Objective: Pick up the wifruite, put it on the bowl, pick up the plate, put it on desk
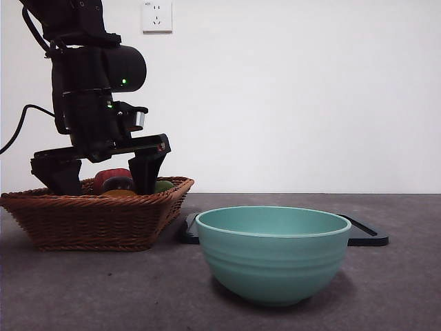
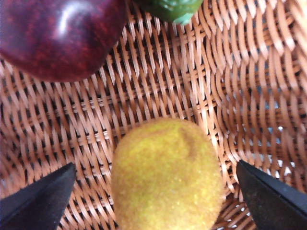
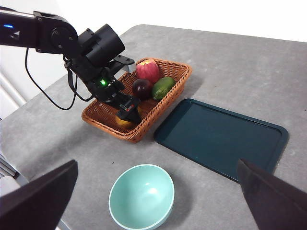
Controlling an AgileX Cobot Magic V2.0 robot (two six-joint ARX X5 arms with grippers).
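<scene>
- Both left-gripper jaws stand wide apart inside the basket, one on each side of the fruit, neither touching it
- Right gripper waits high above the near edge of the desk, jaws spread, holding nothing
- Fruit lies on the basket's woven floor at its near end, dull orange-brown and fuzzy; in the front view it is only a low sliver between the two jaws
- Dark red fruit and green fruit lie farther back in the basket, apart from the target, with a red apple at the far end
- Bowl stands empty on the desk, near and right of the basket; the dark tray lies right of the basket
- Step in hand, as I judge it: closing on the fruit, which has not been lifted
- Risks: the rounded skin may squirt out of the jaws if they close off-centre; a jaw tip going too low could catch the weave and drag the light basket; a weak hold could drop the fruit on the way to the bowl
</scene>
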